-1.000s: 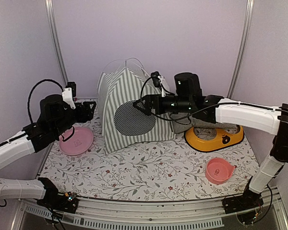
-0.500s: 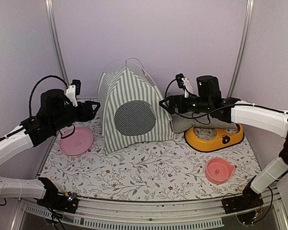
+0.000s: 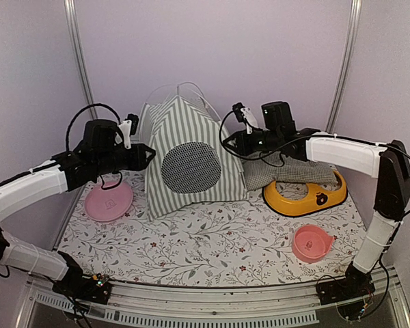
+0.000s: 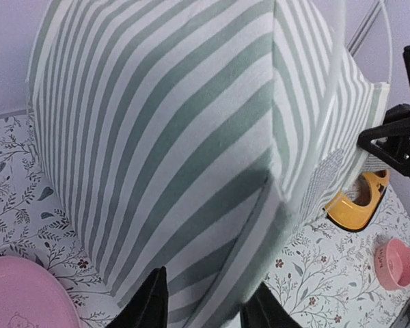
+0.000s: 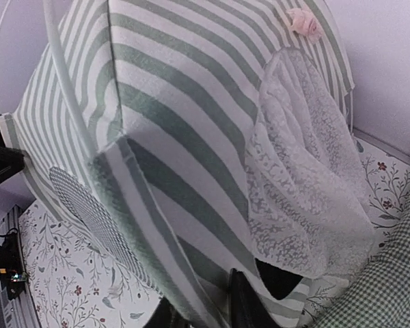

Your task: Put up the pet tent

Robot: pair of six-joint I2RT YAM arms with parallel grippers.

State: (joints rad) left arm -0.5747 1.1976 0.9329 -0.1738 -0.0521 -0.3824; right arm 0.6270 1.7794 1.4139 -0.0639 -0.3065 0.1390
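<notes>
Only the right wrist cam shows the pet tent (image 5: 191, 116) lace curtain (image 5: 307, 178); the top cam shows the mesh window (image 3: 191, 167). Left gripper (image 4: 206, 294) and right gripper (image 5: 203, 304): jaws apart, straddling tent edges.

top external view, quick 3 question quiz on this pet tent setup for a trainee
1. True or false: the pet tent stands upright, with the left gripper and the right gripper at opposite sides of it.
2. The tent's round mesh window faces: A) the near edge, where the arm bases are; B) the back wall; C) straight up.
3. What colour is the plate on the left arm's side of the tent?

Key: 1 true; 2 A; 3 pink.
</notes>
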